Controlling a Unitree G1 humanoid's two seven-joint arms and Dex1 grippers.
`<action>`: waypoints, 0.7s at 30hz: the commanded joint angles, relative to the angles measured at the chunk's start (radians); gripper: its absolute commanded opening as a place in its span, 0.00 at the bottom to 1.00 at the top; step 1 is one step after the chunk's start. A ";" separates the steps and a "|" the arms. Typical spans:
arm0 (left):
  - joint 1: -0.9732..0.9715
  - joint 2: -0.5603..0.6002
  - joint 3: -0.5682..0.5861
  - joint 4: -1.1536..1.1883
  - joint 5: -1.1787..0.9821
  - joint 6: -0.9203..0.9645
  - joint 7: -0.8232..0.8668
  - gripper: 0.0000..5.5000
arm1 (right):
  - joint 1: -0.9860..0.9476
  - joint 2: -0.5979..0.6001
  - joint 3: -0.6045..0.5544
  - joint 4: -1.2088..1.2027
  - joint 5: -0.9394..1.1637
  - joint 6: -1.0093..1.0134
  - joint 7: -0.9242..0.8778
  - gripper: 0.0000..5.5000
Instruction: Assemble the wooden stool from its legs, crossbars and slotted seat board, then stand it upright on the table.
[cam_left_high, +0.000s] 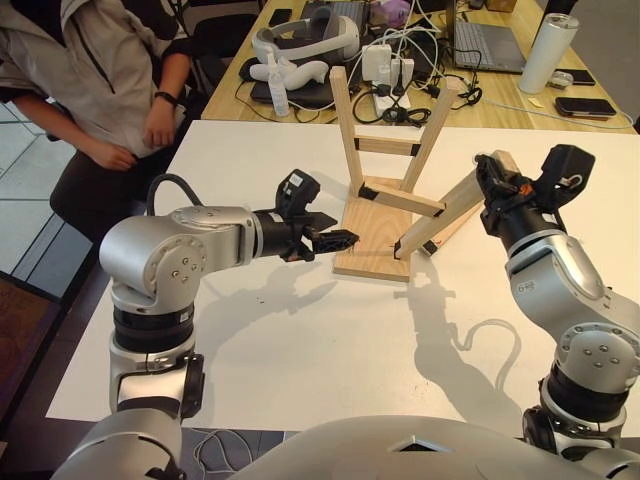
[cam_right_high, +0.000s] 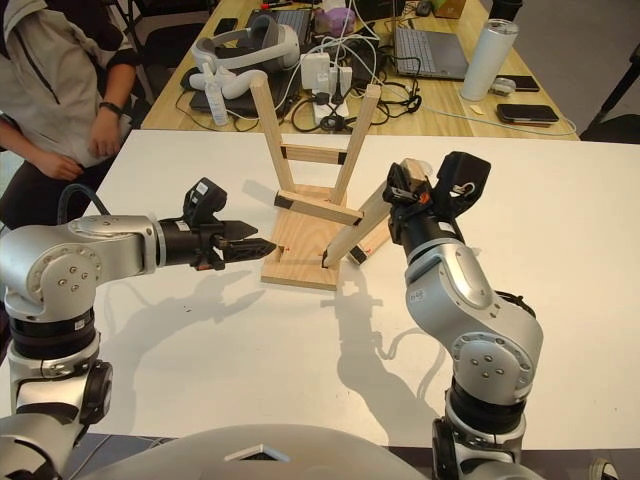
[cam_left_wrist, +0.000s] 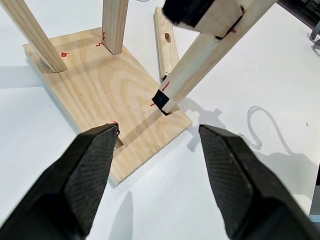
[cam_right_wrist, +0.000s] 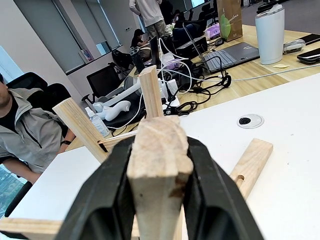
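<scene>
The slotted seat board (cam_left_high: 368, 243) lies flat on the white table (cam_left_high: 300, 340). Two legs (cam_left_high: 347, 130) stand upright in it, joined by a crossbar (cam_left_high: 388, 146), with a second crossbar (cam_left_high: 402, 198) lower down. My right gripper (cam_left_high: 497, 190) is shut on the top of a third leg (cam_left_high: 440, 215), which slants down with its black-taped foot in a slot (cam_left_wrist: 162, 102) at the board's corner. A loose leg (cam_left_wrist: 165, 45) lies on the table beside the board. My left gripper (cam_left_high: 343, 239) hovers open just off the board's left edge, its fingers (cam_left_wrist: 92, 172) apart over an empty slot.
Behind the white table a wooden desk (cam_left_high: 500, 95) holds a headset (cam_left_high: 305, 40), a laptop (cam_left_high: 485, 45), a white tumbler (cam_left_high: 548, 52), phones and cables. A person sits at the far left. The table's front and right parts are bare.
</scene>
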 joint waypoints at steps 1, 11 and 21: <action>-0.014 0.029 -0.004 0.012 0.005 -0.011 -0.003 0.54 | 0.021 0.010 0.012 0.040 0.021 0.082 -0.046 0.18; 0.020 0.083 0.018 0.029 0.018 -0.054 -0.006 0.54 | 0.033 -0.065 0.071 0.019 -0.062 0.161 0.009 0.18; 0.123 0.313 0.070 0.284 0.240 -0.319 0.037 0.54 | 0.004 -0.054 0.059 0.080 -0.168 0.149 0.097 0.18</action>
